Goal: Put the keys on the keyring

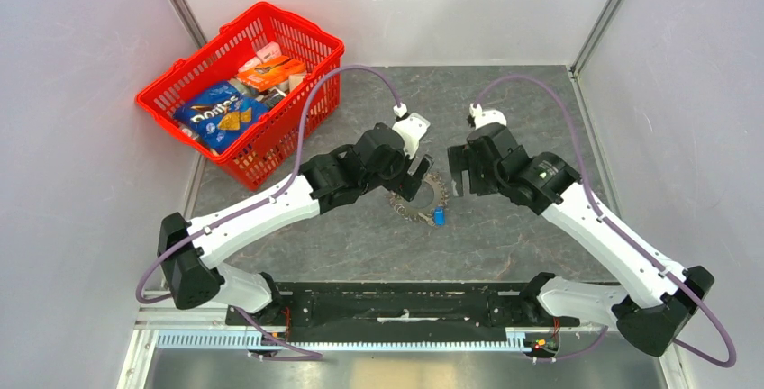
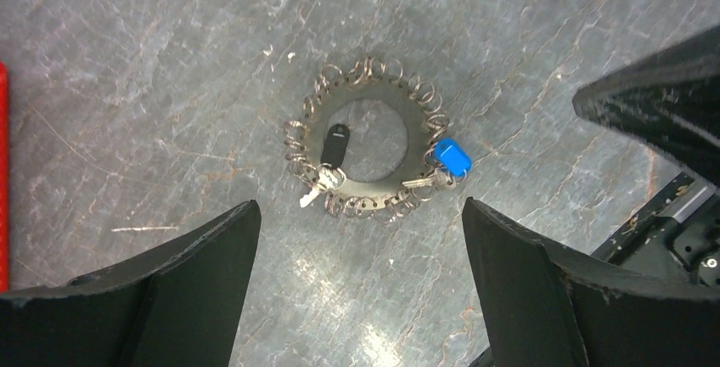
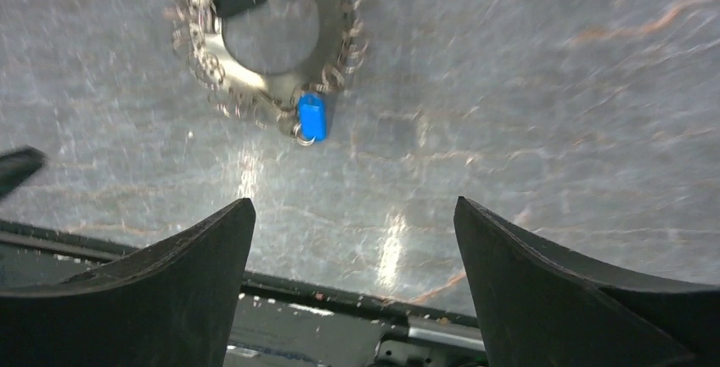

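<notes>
Left gripper: jaws spread wide, empty, touching nothing. Right gripper: likewise wide apart and empty, facing the left, near it but apart.
Table: grey, veined, stone-like, glossy.
Red mesh basket: well behind the left gripper, beside its arm.
Keys: flat toothed wheel fringed with wire rings, lying on the table just ahead of the left fingertips, between both grippers.
Blue-headed key: on the rim toward the right gripper.
Black-headed key: lying over the wheel's inner edge.
</notes>
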Tool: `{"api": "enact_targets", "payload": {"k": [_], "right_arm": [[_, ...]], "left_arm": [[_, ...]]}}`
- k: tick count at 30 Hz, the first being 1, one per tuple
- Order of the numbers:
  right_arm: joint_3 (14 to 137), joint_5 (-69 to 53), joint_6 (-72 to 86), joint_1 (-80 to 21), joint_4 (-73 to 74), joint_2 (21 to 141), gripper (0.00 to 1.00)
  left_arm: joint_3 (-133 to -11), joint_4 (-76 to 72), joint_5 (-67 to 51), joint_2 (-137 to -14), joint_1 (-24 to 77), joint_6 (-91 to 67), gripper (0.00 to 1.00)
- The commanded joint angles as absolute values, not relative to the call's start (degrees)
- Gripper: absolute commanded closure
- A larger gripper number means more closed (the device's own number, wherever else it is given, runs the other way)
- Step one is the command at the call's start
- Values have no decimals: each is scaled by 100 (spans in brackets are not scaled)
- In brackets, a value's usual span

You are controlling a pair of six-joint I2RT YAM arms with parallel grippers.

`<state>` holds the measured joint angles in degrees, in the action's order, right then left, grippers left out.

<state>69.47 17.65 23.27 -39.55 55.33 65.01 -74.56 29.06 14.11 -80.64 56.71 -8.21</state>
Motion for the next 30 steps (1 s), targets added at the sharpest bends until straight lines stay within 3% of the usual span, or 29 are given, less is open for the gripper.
{"api": "enact_targets", "payload": {"k": [1, 10, 19, 30], "right_arm": [[6108, 994, 2909, -3973, 4876, 6346, 6], [4808, 388, 3061, -3964, 3197, 6327, 7], [4031, 314, 3303, -3929, 1949, 7059, 7], [3632, 364, 3362, -3899, 1082, 7438, 18]], "left_arm": [[-7321, 2707, 1626, -7939, 5668, -1166, 7], [-6980, 2915, 1137, -6880, 5669, -1290, 7], [-6540, 3392, 1024, -5695, 5669, -1387, 5], [-6239, 3462, 864, -4905, 5668, -1191, 1]]}}
